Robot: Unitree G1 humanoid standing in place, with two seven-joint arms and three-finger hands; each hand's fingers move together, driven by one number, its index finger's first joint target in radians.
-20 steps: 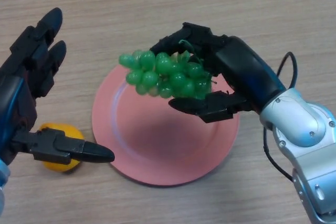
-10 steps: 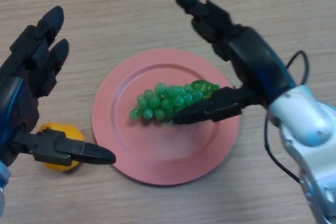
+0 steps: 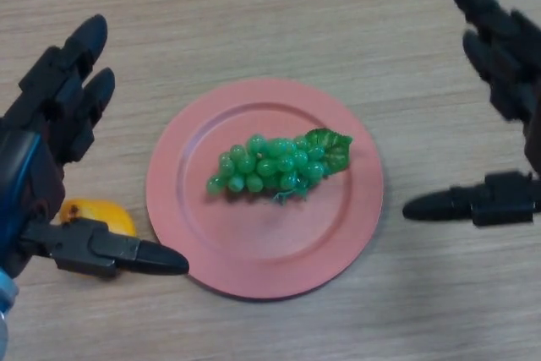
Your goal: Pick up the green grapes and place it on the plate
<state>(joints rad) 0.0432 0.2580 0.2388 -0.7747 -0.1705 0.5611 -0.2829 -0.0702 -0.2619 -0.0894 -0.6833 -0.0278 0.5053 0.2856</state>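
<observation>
Green grapes (image 3: 277,166) are lying near the middle of the pink plate (image 3: 203,243), touching no robot hand. Your right robot hand (image 3: 507,107) is hovering spread wide over the desk (image 3: 270,14), well clear; the left robot hand (image 3: 42,150) is idling open beside an orange fruit (image 3: 93,213). You are finishing: retreat high and level, avoiding the plate rim.
</observation>
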